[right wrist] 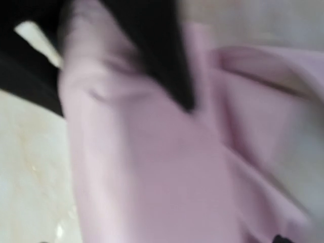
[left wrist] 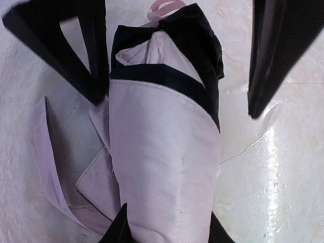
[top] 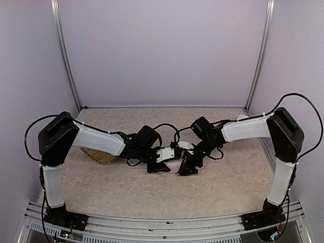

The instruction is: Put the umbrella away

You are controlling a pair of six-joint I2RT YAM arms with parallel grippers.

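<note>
The umbrella [top: 174,164] is seen lying at mid-table, btwn the two grippers. In the top view it is mostly covered by them, and only a small pale pink patch is shown.

From the left wrist it is seen collapsed and loosely rolled into a bundle. The fabric is thin, matte, pale pink w/ soft creases. It is crossed by a broad black band and capped w/ more black fabric at the far end. A flat pink strap [left wrist: 43,152] is spread on the table beside the bundle. A small pink loop [left wrist: 164,6] is cut off by the top edge. Shaft, ribs and handle can't be made out.

The left gripper [left wrist: 177,106] is clenched on the bundle. One dark finger [left wrist: 86,50] is pressed against the fabric's edge; the other is pressed against the opposite edge. The umbrella is grasped.

The right wrist view is badly blurred. It is filled w/ pink fabric, and a dark finger [right wrist: 167,61] is laid across it. The right gripper [top: 188,166] is released.

The table [top: 217,187] is topped in beige, marbled material, glossy up close. A yellow woven tray [top: 98,156], rounded at its near edge, is partly hidden under the left arm, well apart from the umbrella.
</note>
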